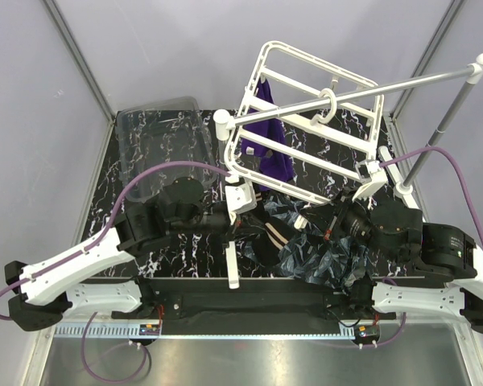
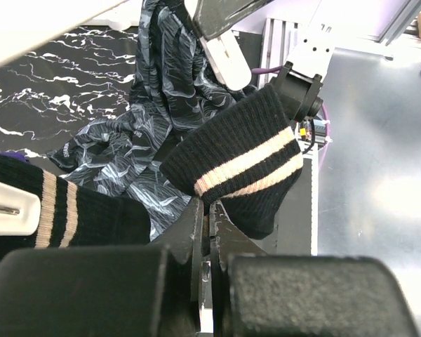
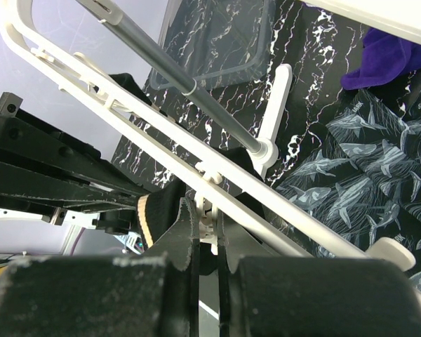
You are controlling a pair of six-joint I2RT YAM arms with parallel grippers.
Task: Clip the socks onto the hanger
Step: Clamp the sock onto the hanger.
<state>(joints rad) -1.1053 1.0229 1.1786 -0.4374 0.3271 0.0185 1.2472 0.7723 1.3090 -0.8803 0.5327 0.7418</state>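
The white hanger (image 1: 306, 121) hangs tilted from a grey rod, with a purple sock (image 1: 272, 149) clipped to it. My left gripper (image 2: 210, 210) is shut on the cuff of a black sock with cream stripes (image 2: 245, 161); in the top view it sits at the hanger's near-left corner (image 1: 243, 225). A second black striped sock (image 2: 70, 217) lies at the left beside a white clip (image 2: 7, 207). My right gripper (image 3: 209, 210) is shut on a small white clip (image 3: 210, 193) under the hanger's bar (image 3: 126, 105), with a black sock (image 3: 158, 210) just behind it.
A shark-print dark cloth (image 1: 314, 249) lies on the marble table between the arms. A clear plastic bin (image 1: 157, 145) stands at the back left. The grey rod (image 1: 402, 80) rests on grey posts (image 1: 223, 121), whose foot bar (image 1: 232, 265) runs toward the near edge.
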